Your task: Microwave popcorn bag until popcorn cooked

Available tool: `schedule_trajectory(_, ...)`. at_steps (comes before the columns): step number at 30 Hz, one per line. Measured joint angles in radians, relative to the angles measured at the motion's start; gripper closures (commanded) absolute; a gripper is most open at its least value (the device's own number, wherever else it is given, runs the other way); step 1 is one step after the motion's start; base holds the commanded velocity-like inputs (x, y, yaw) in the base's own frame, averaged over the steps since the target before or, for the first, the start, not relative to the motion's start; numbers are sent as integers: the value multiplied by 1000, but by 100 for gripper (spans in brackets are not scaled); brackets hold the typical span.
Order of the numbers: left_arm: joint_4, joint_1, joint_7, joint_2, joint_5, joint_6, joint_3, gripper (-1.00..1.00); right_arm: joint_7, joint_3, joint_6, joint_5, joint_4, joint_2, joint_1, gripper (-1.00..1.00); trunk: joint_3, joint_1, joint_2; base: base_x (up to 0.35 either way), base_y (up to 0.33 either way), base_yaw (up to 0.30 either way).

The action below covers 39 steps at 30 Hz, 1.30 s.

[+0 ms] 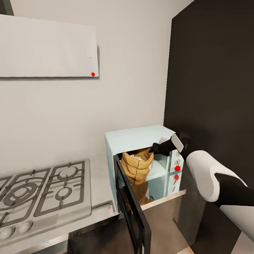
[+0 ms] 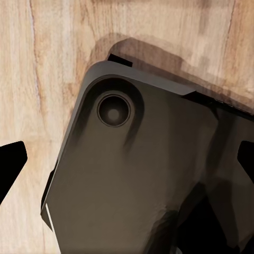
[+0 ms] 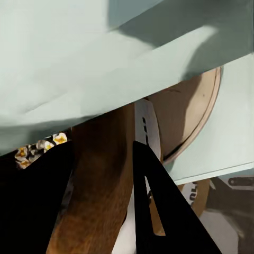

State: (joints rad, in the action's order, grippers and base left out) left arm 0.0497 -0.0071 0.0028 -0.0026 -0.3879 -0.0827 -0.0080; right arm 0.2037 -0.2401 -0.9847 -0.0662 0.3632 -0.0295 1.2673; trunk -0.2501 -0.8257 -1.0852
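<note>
The mint-blue microwave (image 1: 136, 139) stands on the countertop (image 1: 100, 172) with its dark glass door (image 1: 131, 211) swung open toward me. Inside it, the orange-brown popcorn bag (image 1: 136, 170) stands upright, with pale popcorn (image 1: 138, 156) showing at its mouth. My right gripper (image 1: 154, 148) reaches into the cavity at the bag's rim. In the right wrist view the bag (image 3: 100, 196) sits between the two black fingers of this gripper (image 3: 100, 153), which is shut on it, and popcorn (image 3: 39, 148) shows beside them. My left gripper (image 2: 127, 161) hangs open over the wooden floor.
A steel gas hob (image 1: 41, 192) with grey grates lies left of the microwave, under a white hood (image 1: 43, 45). A tall black cabinet (image 1: 213, 83) stands close on the right. The microwave's round tan turntable (image 3: 193, 106) shows behind the bag. The white panel's knobs (image 1: 177, 168) face me.
</note>
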Motion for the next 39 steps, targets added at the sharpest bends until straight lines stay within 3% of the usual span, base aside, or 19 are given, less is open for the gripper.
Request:
schedule_trajectory(9,0,0,0,0,0,0,0,-100,-8,-5,39,7,1,5,0,100,0,0,0,0,0,0)
schedule_trajectory(25,0,0,0,0,0,0,0,-100,-13,-11,40,9,-1,5,0,100,0,0,0,0,0,0)
schedule_trajectory(26,0,0,0,0,0,0,0,-100,-15,-10,39,6,-2,5,0,-100,0,0,0,0,0,0)
schedule_trajectory(27,0,0,0,0,0,0,0,-100,-21,-15,38,-9,-1,7,0,-100,0,0,0,0,0,0)
schedule_trajectory(30,1,0,0,1,0,0,0,-100,-26,-9,39,31,-2,9,0,-100,0,0,0,0,0,0)
schedule_trajectory(35,1,0,0,1,0,0,0,-100,-25,-5,22,20,-3,10,0,-100,0,0,0,0,0,0)
schedule_trajectory(39,1,0,0,0,0,0,0,-100,28,-8,27,25,-17,15,0,-100,0,0,0,0,0,0)
